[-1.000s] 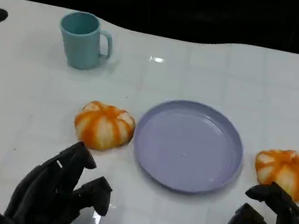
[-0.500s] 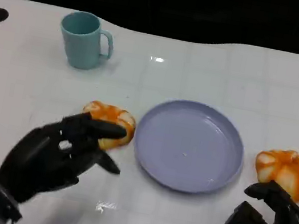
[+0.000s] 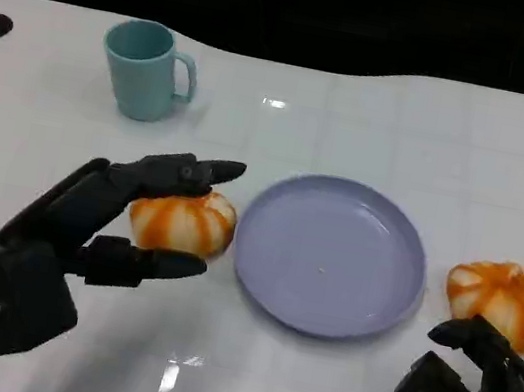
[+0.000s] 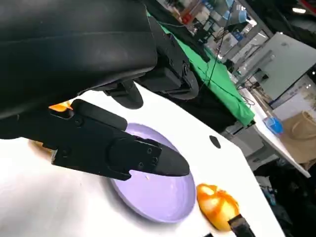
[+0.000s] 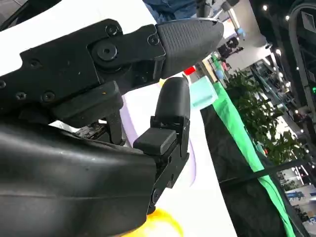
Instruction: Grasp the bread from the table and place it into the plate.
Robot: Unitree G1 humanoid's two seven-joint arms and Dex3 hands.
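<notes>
White table (image 3: 329, 391), left hand (image 3: 84, 226) spread wide and empty around the bread (image 3: 182, 221), fingers above and below, plate (image 3: 331, 255) just right of bread, bare tabletop between.

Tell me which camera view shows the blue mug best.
The head view: the mug stands whole and unobstructed at the table's far left, handle visible. The right wrist view catches a pale teal sliver that may be it, behind the right hand.
</notes>
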